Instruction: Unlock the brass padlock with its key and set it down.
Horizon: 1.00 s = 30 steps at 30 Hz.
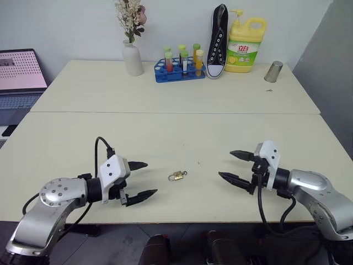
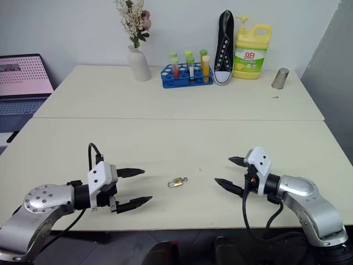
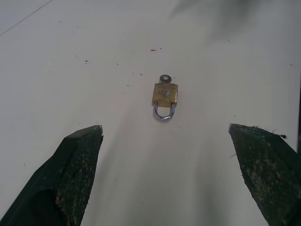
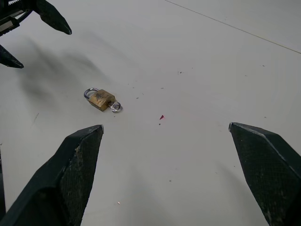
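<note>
The small golden-brass padlock [image 1: 176, 176] with a thin silver shackle lies flat on the cream table [image 1: 165, 99], the tiny silvery key [image 4: 115, 107] seated in its base. The left gripper [image 1: 142, 180] stands at the padlock's 9 o'clock, jaws wide, holding nothing. The right gripper [image 1: 233, 166] stands at 3 o'clock, jaws wide, holding nothing. Both are apart from the padlock.

- Both head eyes look forward and down from above the near edge of the cream table [image 1: 165, 132].
- Each wrist camera looks low along its own fingers, close to the tabletop.
- All four share the small golden-brass padlock [image 1: 176, 176]; in the head views, at 6 o'clock.
</note>
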Each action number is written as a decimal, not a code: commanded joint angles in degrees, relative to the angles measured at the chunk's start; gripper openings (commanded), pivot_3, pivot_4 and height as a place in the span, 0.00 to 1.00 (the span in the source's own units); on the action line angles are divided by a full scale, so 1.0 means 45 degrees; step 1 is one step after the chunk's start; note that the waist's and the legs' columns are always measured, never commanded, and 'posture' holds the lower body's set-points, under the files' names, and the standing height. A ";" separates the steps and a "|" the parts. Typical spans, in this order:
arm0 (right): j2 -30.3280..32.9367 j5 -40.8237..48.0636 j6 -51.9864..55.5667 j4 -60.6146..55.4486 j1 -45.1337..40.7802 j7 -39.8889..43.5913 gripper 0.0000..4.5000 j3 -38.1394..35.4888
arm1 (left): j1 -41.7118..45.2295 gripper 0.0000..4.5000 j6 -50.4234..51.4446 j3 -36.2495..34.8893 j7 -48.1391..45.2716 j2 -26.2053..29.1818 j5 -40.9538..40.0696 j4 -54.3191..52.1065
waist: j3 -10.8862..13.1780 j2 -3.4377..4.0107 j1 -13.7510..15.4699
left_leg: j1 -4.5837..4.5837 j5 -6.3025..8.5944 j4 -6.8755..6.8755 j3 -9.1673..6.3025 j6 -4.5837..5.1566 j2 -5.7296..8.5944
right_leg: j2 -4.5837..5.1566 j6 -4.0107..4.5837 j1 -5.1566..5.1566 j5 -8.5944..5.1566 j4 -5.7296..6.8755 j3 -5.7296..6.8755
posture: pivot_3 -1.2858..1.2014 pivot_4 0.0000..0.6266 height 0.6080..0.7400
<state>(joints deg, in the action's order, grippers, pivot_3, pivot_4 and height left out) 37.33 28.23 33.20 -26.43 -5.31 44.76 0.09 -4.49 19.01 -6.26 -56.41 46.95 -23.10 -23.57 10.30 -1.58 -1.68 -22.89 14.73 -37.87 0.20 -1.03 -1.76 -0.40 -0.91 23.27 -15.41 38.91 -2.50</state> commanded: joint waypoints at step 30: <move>-0.0783 0.0299 0.0758 -0.1220 -0.0407 -0.0663 0.99 0.0735 | 0.0798 1.00 -0.0543 0.1162 0.0166 -0.0549 0.0634 0.0132 | 0.0000 -0.0001 0.0000 | -0.0002 0.0000 -0.0002 -0.0006 0.0000 0.0000 | -0.0005 -0.0001 0.0002 0.0000 0.0003 0.0003 | 0.52 0.24 1.00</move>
<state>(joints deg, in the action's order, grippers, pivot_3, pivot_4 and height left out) 33.50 28.47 36.63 -29.50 -6.46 41.67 3.71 -1.66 17.92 -1.80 -55.78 44.77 -21.29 -22.78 10.30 -1.59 -1.68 -22.90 14.73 -37.88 0.18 -1.03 -1.76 -0.43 -0.91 23.28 -15.41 38.92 -2.49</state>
